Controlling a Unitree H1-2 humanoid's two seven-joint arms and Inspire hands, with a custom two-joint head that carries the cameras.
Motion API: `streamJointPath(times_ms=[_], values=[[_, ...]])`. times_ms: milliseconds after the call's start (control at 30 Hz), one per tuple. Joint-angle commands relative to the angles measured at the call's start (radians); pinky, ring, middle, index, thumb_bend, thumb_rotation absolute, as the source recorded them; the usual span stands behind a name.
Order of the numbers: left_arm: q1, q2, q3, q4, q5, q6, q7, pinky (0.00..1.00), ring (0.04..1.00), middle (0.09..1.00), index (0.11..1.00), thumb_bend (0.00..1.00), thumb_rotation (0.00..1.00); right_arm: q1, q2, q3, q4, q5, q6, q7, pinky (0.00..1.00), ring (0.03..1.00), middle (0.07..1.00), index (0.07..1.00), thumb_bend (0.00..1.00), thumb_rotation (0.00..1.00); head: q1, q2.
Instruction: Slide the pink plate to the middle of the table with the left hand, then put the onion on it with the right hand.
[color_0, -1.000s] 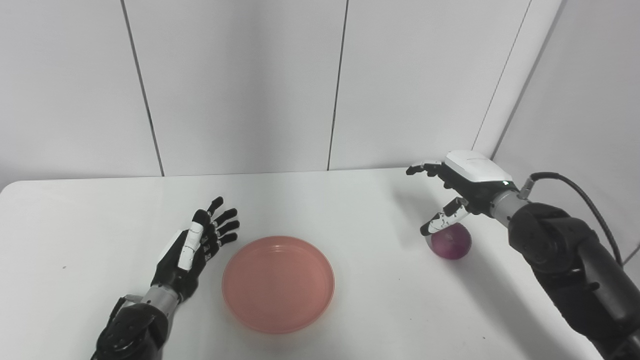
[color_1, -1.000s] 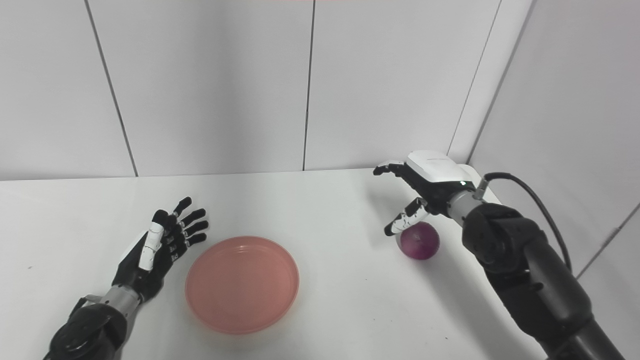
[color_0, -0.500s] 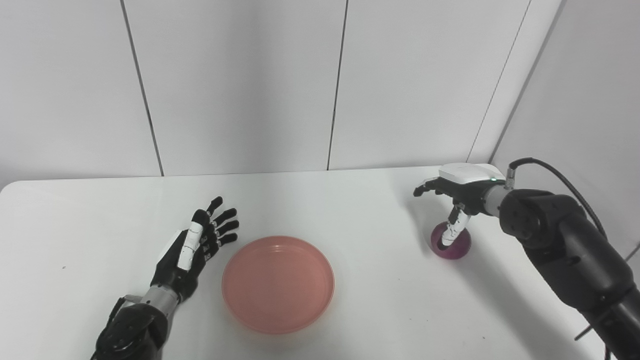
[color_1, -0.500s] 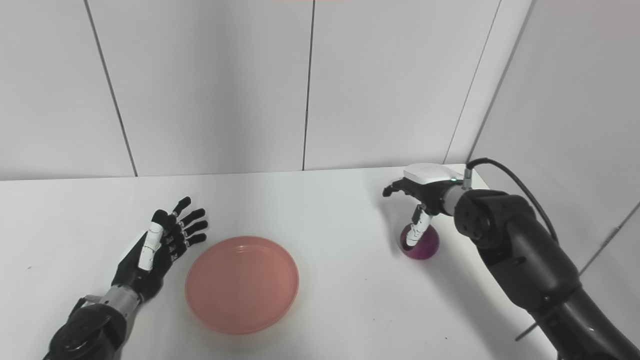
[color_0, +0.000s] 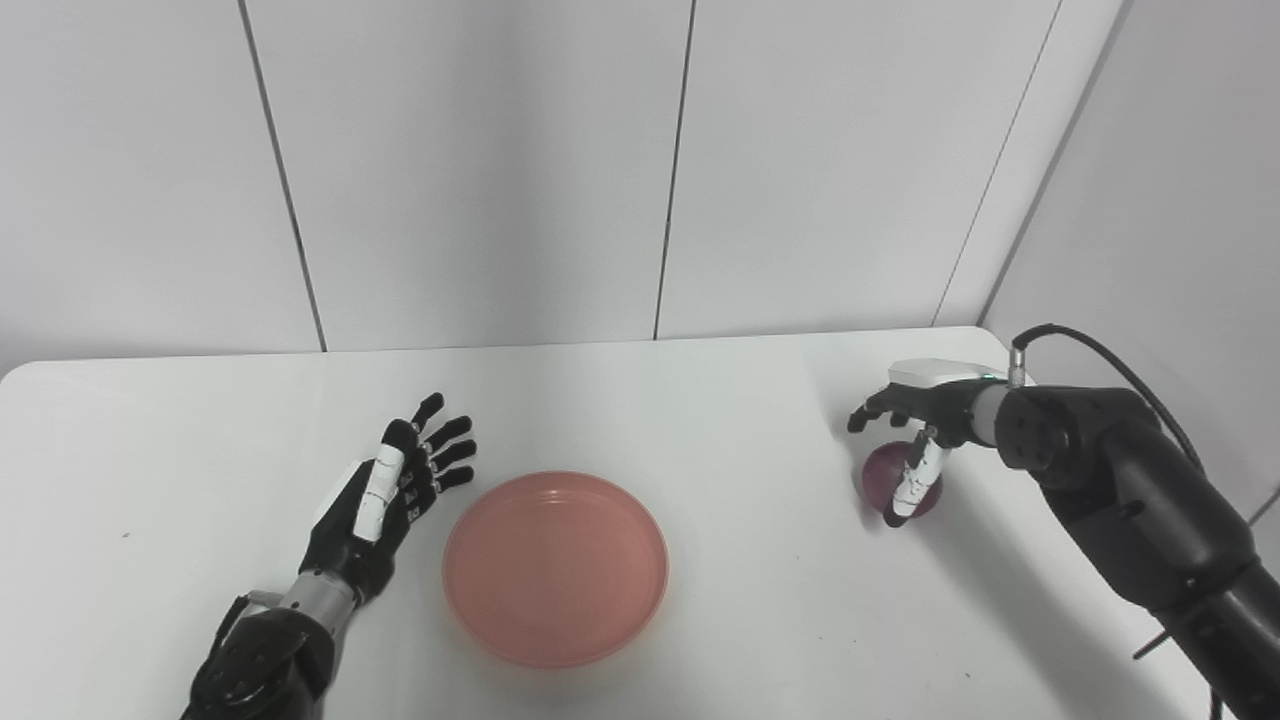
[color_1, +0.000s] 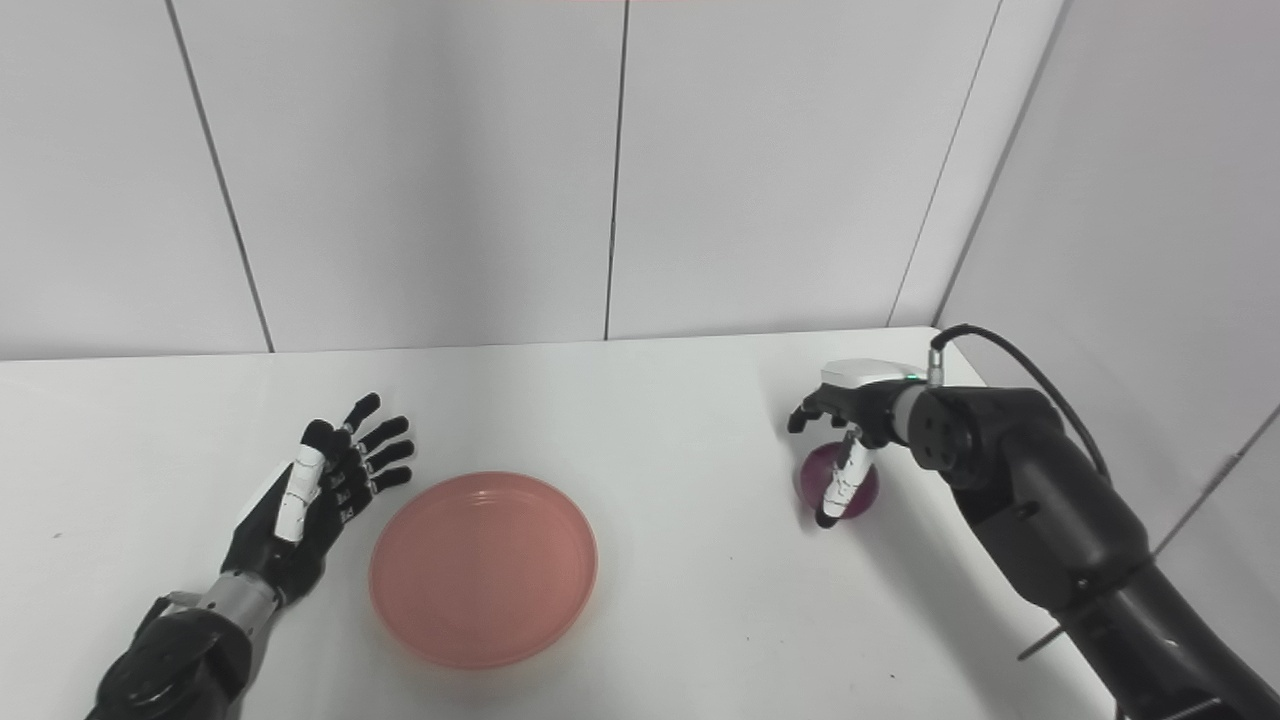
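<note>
Two hands: both over the white worktop (color_0: 700, 400), one at each side.
Left hand (color_0: 385, 495): lies just left of the pink plate, fingers spread and apart, holding nothing, not touching the rim.
Pink plate (color_0: 556, 567): sits flat near the worktop's middle, toward the front edge, bare inside.
Right hand (color_0: 925, 420): set over the red onion, palm down, its thumb (color_0: 908, 487) reaching down across the onion's front, the other fingers stretched forward above it.
Red onion (color_1: 860, 485): rests on the worktop at the right, well apart from the plate.
Grip: the thumb seems to touch the onion, but whether the hand has closed on it I cannot tell.
</note>
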Motion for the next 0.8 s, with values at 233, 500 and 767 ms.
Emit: streamJointPath(times_ms=[233, 500, 767], values=[[0.029, 0.006, 0.001, 0.033, 0.006, 0.064, 0.013, 0.84, 0.891, 0.919, 1.0, 0.9, 0.97, 0.003, -0.014, -0.013, 0.0, 0.001, 0.029, -0.023, 0.7, 0.877, 0.904, 0.85, 1.0, 0.16, 0.001, 0.002], [0.029, 0.006, 0.001, 0.039, 0.006, 0.059, 0.011, 0.84, 0.892, 0.921, 1.0, 0.88, 0.97, 0.039, -0.006, -0.006, -0.004, 0.002, 0.021, -0.037, 0.71, 0.876, 0.915, 0.862, 1.0, 0.19, 0.004, 0.004], [0.03, 0.002, 0.002, 0.033, 0.005, 0.067, 0.016, 0.84, 0.893, 0.922, 1.0, 0.88, 0.97, 0.062, -0.011, 0.004, 0.0, -0.001, 0.002, -0.066, 0.72, 0.873, 0.925, 0.855, 1.0, 0.19, 0.004, 0.003]])
